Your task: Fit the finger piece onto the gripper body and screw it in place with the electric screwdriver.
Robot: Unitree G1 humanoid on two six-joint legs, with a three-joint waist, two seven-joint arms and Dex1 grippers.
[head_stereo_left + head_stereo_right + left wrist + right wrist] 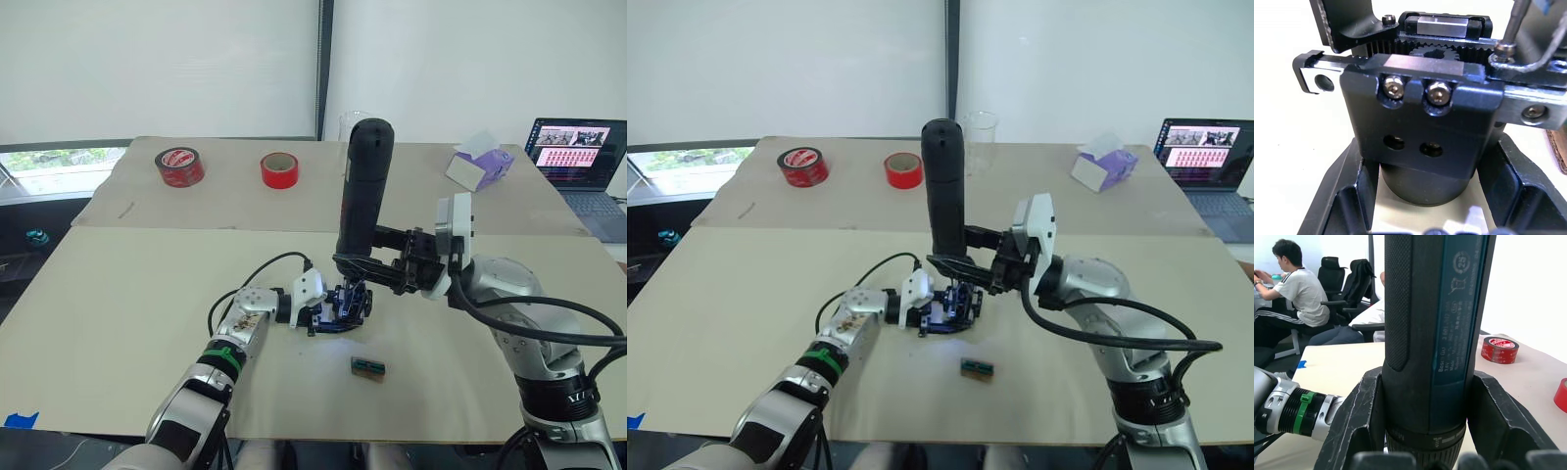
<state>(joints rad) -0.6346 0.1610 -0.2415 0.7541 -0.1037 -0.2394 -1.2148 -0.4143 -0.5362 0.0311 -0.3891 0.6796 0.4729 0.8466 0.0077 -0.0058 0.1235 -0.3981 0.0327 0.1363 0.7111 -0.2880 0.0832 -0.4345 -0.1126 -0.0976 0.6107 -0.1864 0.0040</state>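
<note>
My right gripper (359, 262) is shut on the electric screwdriver (364, 186), a dark cylinder held upright with its rounded end up. Its fingers (1355, 423) clamp the barrel (1435, 333) from both sides. The thin metal bit (1511, 22) comes down onto a screw (1504, 47) on top of the gripper body (351, 305), a small black block at mid-table. My left gripper (331, 311) is shut on that body from the left, its fingers (1337, 196) flanking the base. A black angled part (1347, 24) sits on the body's toothed rail; I cannot tell if it is the finger piece.
A small green-brown block (367, 366) lies just in front of the body. Two red tape rolls (179, 166) (279, 169), a clear cup (981, 132), a purple-white box (480, 162) and a laptop (576, 152) stand at the back. A person (1295, 289) sits beyond the table.
</note>
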